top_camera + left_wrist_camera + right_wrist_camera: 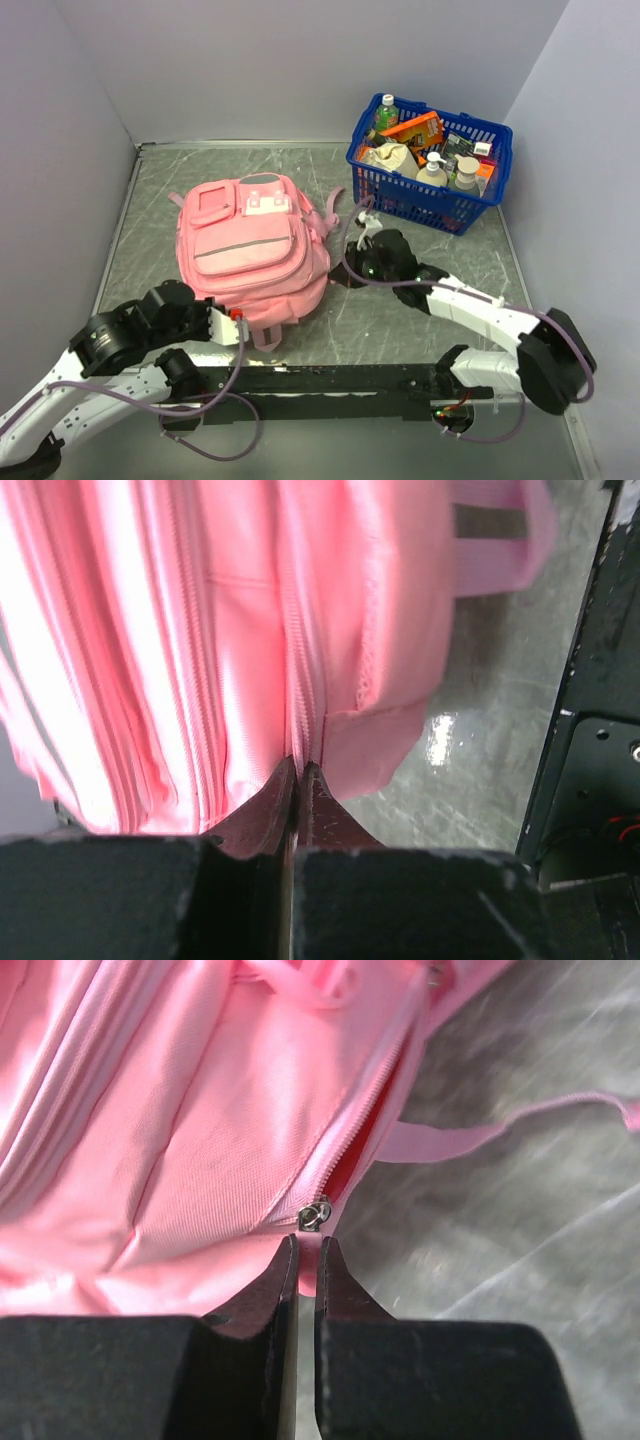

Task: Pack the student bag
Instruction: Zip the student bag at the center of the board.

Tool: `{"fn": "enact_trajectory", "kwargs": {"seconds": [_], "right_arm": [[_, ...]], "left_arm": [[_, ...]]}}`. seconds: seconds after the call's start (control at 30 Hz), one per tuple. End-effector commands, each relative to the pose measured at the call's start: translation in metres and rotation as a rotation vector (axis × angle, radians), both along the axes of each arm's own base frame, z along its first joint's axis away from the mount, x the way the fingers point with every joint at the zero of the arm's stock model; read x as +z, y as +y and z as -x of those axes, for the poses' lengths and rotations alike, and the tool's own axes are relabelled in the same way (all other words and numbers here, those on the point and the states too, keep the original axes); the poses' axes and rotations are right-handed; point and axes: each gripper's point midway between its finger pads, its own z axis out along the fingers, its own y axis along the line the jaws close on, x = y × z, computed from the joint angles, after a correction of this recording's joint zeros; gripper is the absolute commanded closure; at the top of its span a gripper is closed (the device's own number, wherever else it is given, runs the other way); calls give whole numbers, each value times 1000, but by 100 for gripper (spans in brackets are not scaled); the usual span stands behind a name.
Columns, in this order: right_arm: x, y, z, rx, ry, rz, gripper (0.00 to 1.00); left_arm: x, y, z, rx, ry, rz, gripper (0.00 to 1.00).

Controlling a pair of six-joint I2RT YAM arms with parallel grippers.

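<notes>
The student bag, a soft pink backpack, lies flat on the table with its front pockets facing up. My left gripper is at the bag's near edge. In the left wrist view it is shut, pinching the pink fabric at a zipper seam. My right gripper is at the bag's right side. It is shut on the pink zipper pull tab, just below the metal slider. Above the slider the zipper gapes slightly, showing a darker pink inside.
A blue plastic basket stands at the back right, filled with bottles, a carton and other items. A loose pink strap trails on the grey table to the bag's right. Walls close in the table on three sides.
</notes>
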Motion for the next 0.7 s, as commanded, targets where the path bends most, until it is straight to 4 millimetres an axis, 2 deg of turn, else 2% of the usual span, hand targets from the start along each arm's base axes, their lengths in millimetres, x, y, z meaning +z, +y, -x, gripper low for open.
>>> {"fn": "enact_trajectory", "kwargs": {"seconds": [0.0, 0.07, 0.13, 0.17, 0.2, 0.23, 0.27, 0.3, 0.37, 0.4, 0.43, 0.47, 0.5, 0.53, 0.57, 0.6, 0.67], "right_arm": [[-30, -49, -2, -210, -44, 143, 100], [-37, -39, 14, -157, -21, 136, 100], [-52, -38, 20, -150, 19, 168, 100], [-56, -37, 20, -148, 33, 181, 100], [-54, -37, 14, -158, 25, 190, 100], [-61, -40, 8, -171, 33, 220, 100], [-60, -48, -7, -215, 27, 231, 100], [-50, -48, -23, -239, 5, 226, 100], [-51, -52, -44, -270, 20, 223, 100], [-35, -53, -67, -295, -7, 195, 100], [-43, -53, -78, -298, 17, 210, 100], [-42, -51, -87, -296, 27, 217, 100], [-22, -46, -109, -300, -11, 206, 100], [-32, -44, -115, -289, 12, 237, 100], [-31, -41, -121, -283, 5, 244, 100], [-21, -35, -131, -267, -11, 227, 100], [-20, -31, -140, -256, -25, 212, 98]], "left_arm": [[0, 63, -5, 249, -80, -145, 99], [-2, 63, -10, 298, -81, -137, 98], [-4, 62, -11, 313, -77, -125, 99], [-6, 62, -11, 315, -78, -119, 99], [-6, 62, -10, 317, -75, -115, 99], [-7, 61, -9, 314, -67, -114, 99], [-7, 62, -9, 320, -69, -112, 99], [-7, 63, -9, 327, -68, -109, 99], [-5, 66, -6, 329, -62, -119, 99], [-5, 69, -5, 330, -63, -127, 99], [-2, 72, -5, 324, -74, -133, 99], [-2, 76, 0, 317, -76, -136, 99], [-1, 78, 3, 307, -74, -136, 99], [2, 79, 5, 293, -81, -125, 99], [2, 82, 8, 286, -83, -129, 99], [-2, 86, 12, 278, -74, -148, 99], [0, 86, 13, 255, -87, -136, 99]]}}
